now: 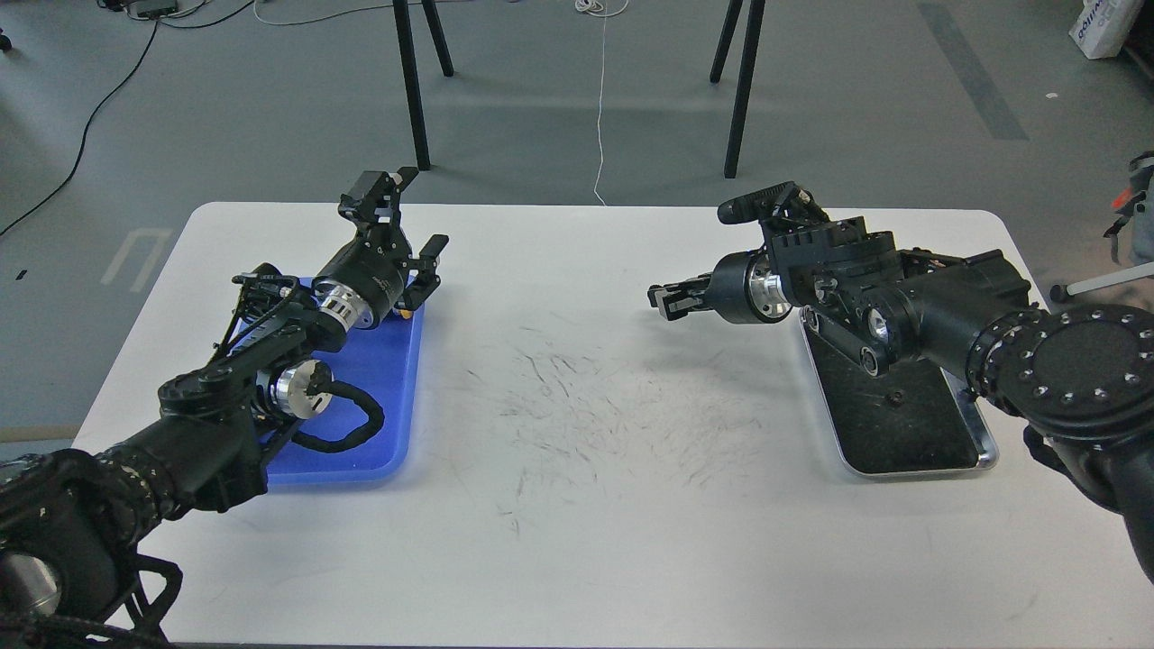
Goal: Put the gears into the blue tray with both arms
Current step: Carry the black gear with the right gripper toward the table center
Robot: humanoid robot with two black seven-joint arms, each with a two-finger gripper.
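Hovering over the bare bench (577, 505), the right tool (663, 300) points left, its long axis slanting down from the steel tray (978, 433) toward the bench middle; fingers look close together with a thin gap, but whether they pinch anything I cannot tell. Nearer me and to the right of that tool, the steel tray lies long axis front to back, dark floor, with one gear (895, 397) lying flat near its middle, well away from the tool tip. Left tool (422, 287) sits at the far right corner of the blue tray (388, 397), pointing away and to the right; fingers dark and spread wide open. A small orange bit shows just under it. The blue tray is mostly hidden beneath the left arm (225, 397); no contents can be made out in the visible part.
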